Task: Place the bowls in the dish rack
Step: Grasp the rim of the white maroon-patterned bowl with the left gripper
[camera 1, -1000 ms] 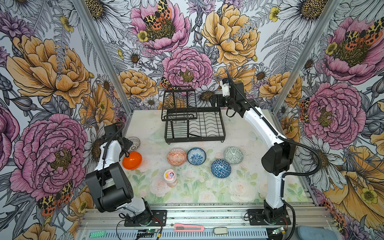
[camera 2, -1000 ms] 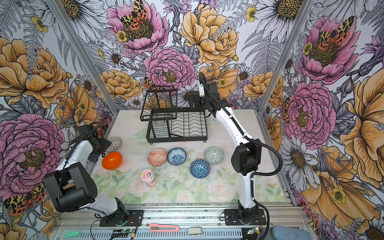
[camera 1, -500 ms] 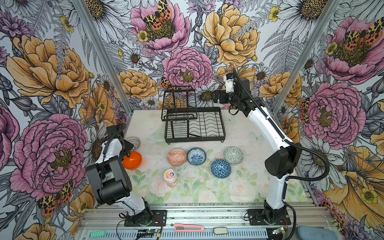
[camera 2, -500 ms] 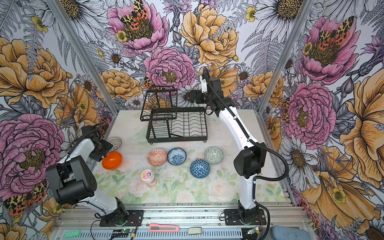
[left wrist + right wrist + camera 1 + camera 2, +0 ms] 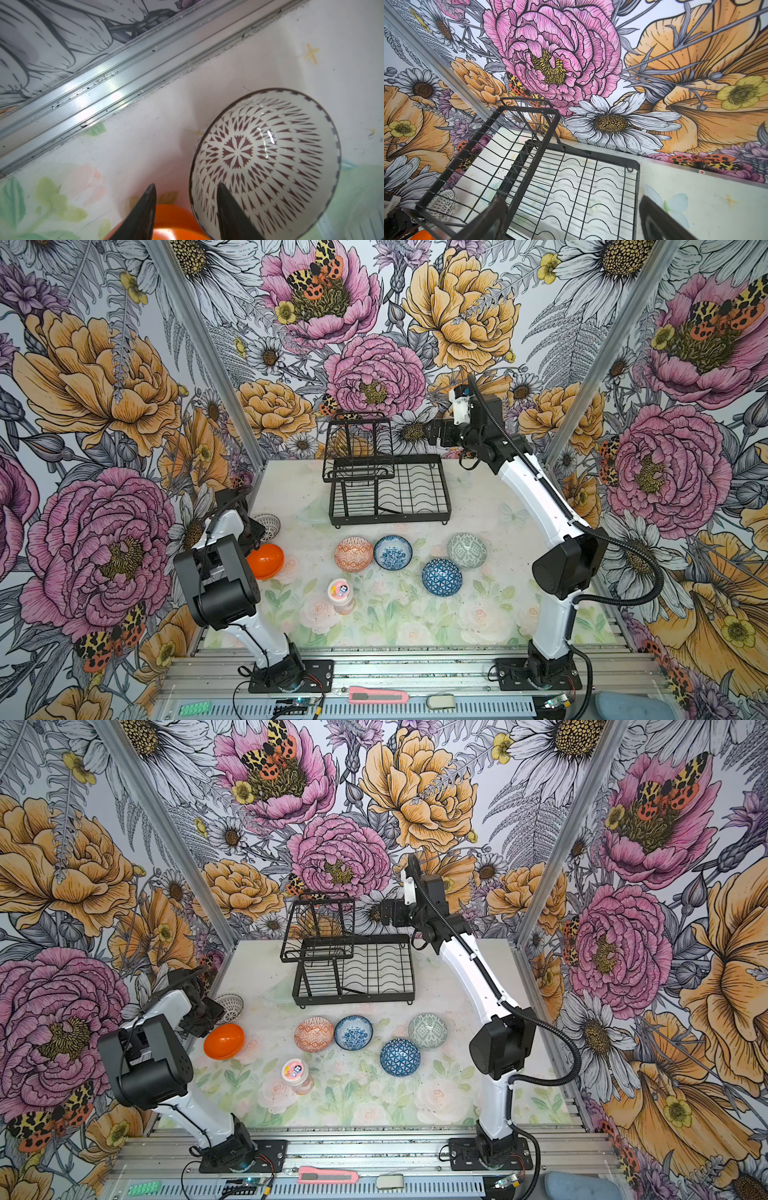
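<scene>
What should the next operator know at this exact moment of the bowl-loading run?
Left gripper: open, fingers straddling the rim of the white patterned bowl at the left edge of the table; not clamped.
Right gripper: open, empty, raised near the dish rack.
On the table: plain orange bowl, orange geometric bowl, blue floral bowl, grey-green bowl, dark blue bowl.
Done: nothing racked.
Left: load every bowl.

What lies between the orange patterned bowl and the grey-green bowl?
The white-blue floral bowl, right beside the orange patterned bowl, then bare mat up to the grey-green bowl. Both top views show it.
</scene>
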`<state>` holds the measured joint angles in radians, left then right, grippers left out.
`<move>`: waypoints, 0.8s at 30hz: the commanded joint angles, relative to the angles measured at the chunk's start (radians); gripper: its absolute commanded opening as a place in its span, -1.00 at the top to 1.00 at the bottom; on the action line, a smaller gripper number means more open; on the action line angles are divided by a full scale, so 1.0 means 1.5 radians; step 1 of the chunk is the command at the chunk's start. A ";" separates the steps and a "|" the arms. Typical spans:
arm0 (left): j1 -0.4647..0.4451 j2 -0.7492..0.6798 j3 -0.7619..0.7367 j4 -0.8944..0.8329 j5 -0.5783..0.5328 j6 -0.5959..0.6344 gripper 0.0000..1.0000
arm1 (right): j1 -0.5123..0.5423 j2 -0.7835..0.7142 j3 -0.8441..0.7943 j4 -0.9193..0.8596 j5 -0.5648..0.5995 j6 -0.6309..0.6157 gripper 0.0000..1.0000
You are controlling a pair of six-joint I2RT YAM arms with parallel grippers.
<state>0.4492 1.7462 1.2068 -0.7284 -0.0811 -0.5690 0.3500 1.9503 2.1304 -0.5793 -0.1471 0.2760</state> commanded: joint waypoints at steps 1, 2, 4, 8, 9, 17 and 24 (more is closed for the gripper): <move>-0.002 0.010 0.023 0.013 -0.015 0.004 0.10 | -0.003 -0.027 0.025 0.007 0.009 0.002 -0.99; -0.002 0.013 0.025 0.013 -0.017 0.005 0.15 | -0.004 -0.025 0.028 0.007 0.006 0.004 -0.99; -0.003 0.020 0.031 0.016 -0.014 0.007 0.23 | -0.006 -0.022 0.033 0.007 0.005 0.006 -0.99; -0.007 0.034 0.038 0.020 -0.014 0.009 0.34 | -0.007 -0.022 0.039 0.007 0.009 0.007 -0.99; -0.008 0.039 0.039 0.021 -0.014 0.008 0.39 | -0.008 -0.022 0.039 0.007 0.011 0.007 -0.99; -0.026 0.070 0.037 0.031 -0.015 0.000 0.70 | -0.012 -0.018 0.036 0.006 0.009 0.020 -0.99; -0.036 0.069 0.036 0.041 -0.024 0.000 0.90 | -0.016 -0.017 0.030 0.007 0.005 0.031 -0.99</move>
<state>0.4091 1.8347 1.2633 -0.6727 -0.0975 -0.5766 0.3340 1.9503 2.1586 -0.5793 -0.1440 0.2996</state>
